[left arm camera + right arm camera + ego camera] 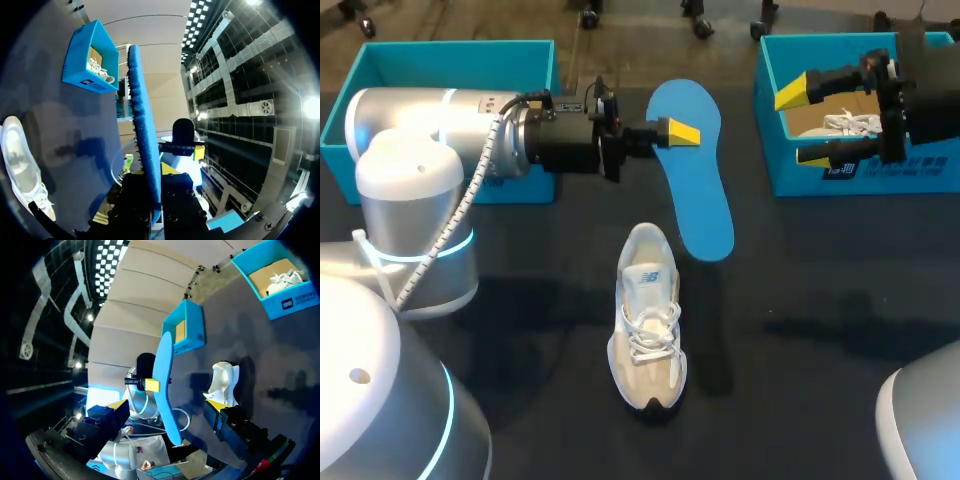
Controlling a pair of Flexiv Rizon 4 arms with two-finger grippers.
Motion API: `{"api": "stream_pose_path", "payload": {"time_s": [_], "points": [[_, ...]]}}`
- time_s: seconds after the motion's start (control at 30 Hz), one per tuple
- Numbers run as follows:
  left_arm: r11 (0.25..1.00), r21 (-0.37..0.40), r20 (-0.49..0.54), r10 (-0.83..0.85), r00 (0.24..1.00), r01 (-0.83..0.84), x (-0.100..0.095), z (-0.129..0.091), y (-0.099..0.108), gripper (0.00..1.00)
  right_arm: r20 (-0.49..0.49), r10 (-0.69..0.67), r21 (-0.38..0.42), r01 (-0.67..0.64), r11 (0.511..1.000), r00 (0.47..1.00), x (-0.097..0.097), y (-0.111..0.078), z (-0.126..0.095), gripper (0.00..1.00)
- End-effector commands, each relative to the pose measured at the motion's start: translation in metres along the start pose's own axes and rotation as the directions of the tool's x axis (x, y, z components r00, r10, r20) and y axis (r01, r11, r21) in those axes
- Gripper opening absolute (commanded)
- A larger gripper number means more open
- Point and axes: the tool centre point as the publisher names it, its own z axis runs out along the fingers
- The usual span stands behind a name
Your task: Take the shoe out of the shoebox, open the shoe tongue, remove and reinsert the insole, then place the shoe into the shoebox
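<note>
Surface: a dark, matte tabletop [820, 300]. It bears soft shadows near the shoe and under the arms.

Left shoebox [460, 46]: blue, at the far left corner, partly hidden by the left arm.

Right shoebox [920, 178]: blue, at the far right corner, open at the top. A second shoe [850, 124], white with laces, lies inside on the brown floor of the box.

Shoe [647, 330]: white and beige, upright on its sole near the middle of the tabletop, outside both boxes. Its dark toe points to the near edge and its laces are slack.

Insole [692, 170]: blue, out of the shoe, broad face up in the head view. Its near end lies just to the right of the shoe's heel.

Left pincer [680, 133]: closed on the insole's edge near its far end, one yellow tip showing on the upper face.

Right pincer [810, 122]: spread wide over the right shoebox, holding nothing.

Markings: a dark label [840, 168] on the right shoebox's front wall and a logo [647, 277] on the shoe tongue. The logo reads NB.
</note>
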Motion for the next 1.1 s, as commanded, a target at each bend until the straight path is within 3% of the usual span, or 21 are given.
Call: {"api": "stream_pose_path", "payload": {"time_s": [0.03,0.53,0.7,1.0,1.1], "points": [[1.000,0.001,-0.001,0.000,1.000,0.000,0.000,0.000,0.000,0.00,-0.149,0.005,0.007,-0.004,1.000,0.989,-0.010,-0.001,0.000,1.00],[1.000,0.001,-0.001,0.000,1.000,0.000,0.000,0.000,0.000,0.00,-0.160,0.037,0.049,-0.029,0.998,0.986,-0.028,0.004,-0.005,1.00],[1.000,0.001,-0.001,0.000,1.000,0.000,0.000,0.000,0.000,0.00,-0.271,0.013,-0.001,-0.014,1.000,0.962,-0.031,0.010,-0.009,1.00],[1.000,0.001,-0.001,0.000,1.000,0.000,0.000,0.000,0.000,0.00,-0.241,0.044,0.045,-0.034,0.998,0.970,-0.034,0.015,-0.006,1.00],[0.989,-0.031,-0.020,0.143,0.990,-0.143,0.005,-0.002,-0.004,0.00,-0.241,0.044,0.045,-0.034,0.998,0.970,-0.034,0.015,-0.006,1.00]]}}
